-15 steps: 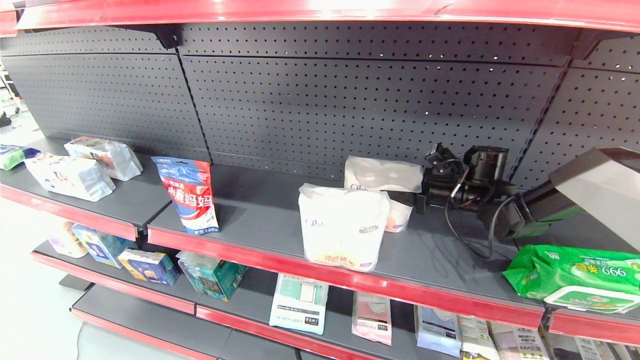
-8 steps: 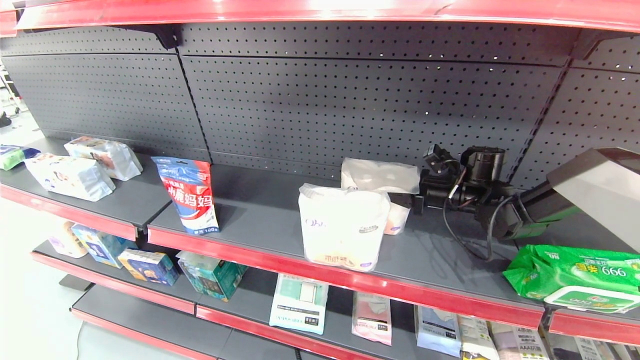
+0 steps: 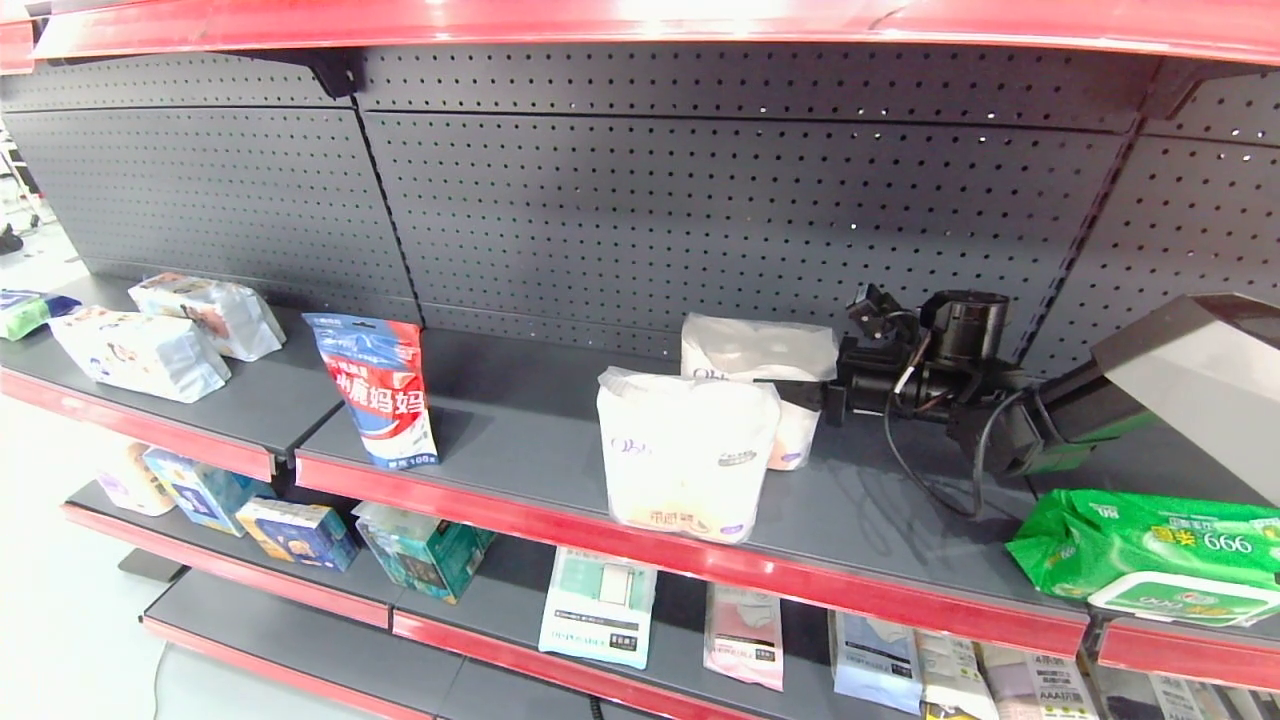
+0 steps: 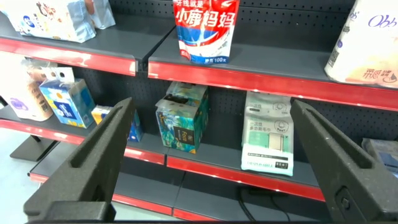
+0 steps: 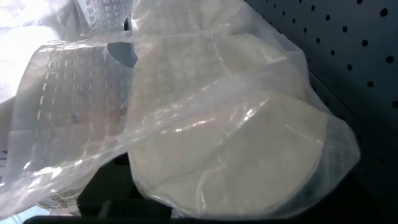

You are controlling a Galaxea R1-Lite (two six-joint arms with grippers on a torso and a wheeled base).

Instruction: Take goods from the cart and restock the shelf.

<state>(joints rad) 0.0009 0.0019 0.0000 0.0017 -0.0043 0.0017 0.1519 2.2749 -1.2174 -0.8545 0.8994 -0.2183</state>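
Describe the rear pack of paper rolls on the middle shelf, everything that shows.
The rear pack of paper rolls holds white embossed rolls in clear, crinkled plastic film with faint print. It stands on the dark shelf near the pegboard, just behind the front pack, which hides its lower left. The right gripper meets its right side.

— Light is pouring down from overhead, bright and even; glare is washing out the red top rail [image 3: 700, 14]; the floor [image 3: 50, 600] is blowing out to white.

— Shadows are lying soft on the shelf board [image 3: 520, 430], beside the goods; straight edges are bowing toward the head view's corners; up close, the roll pack [image 5: 236, 155] is glinting through its wrap and softening out of focus.
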